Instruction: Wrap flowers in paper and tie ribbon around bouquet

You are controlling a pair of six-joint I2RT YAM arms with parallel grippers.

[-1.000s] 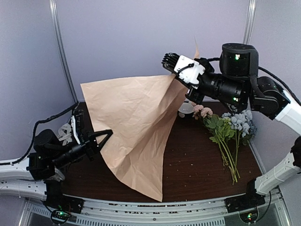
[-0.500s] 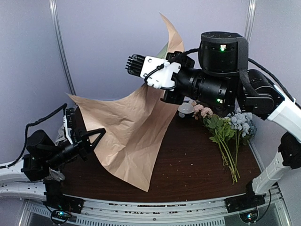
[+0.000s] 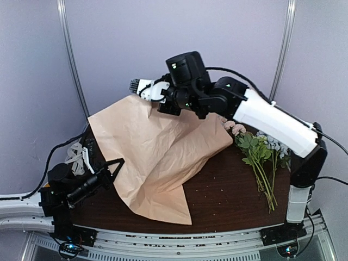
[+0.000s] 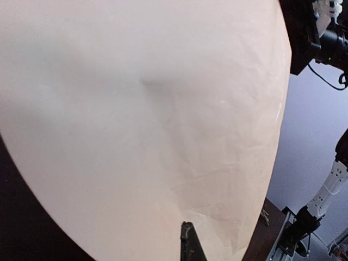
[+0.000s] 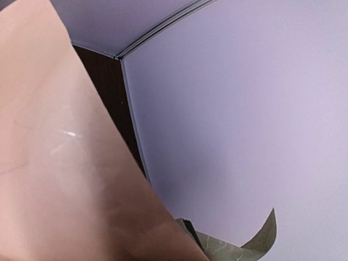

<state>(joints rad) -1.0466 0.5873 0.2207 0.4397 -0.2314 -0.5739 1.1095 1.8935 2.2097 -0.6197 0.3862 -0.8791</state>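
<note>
The paper [image 3: 163, 157] is being held up, tan face showing, pinched shut by the right gripper [image 3: 137, 87] at its far raised corner and by the left gripper [image 3: 120, 162] at its left edge. The flowers [image 3: 260, 155] are lying to its right, stems pointing near, on the side of the right arm [image 3: 272, 122].

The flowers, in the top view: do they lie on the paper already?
No, the flowers lie on the bare dark table, to the right of the paper, not on it.

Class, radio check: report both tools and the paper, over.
Left tool shut on paper edge. Right tool shut, holding its far corner up. Flowers apart on table, nothing in the way.
</note>
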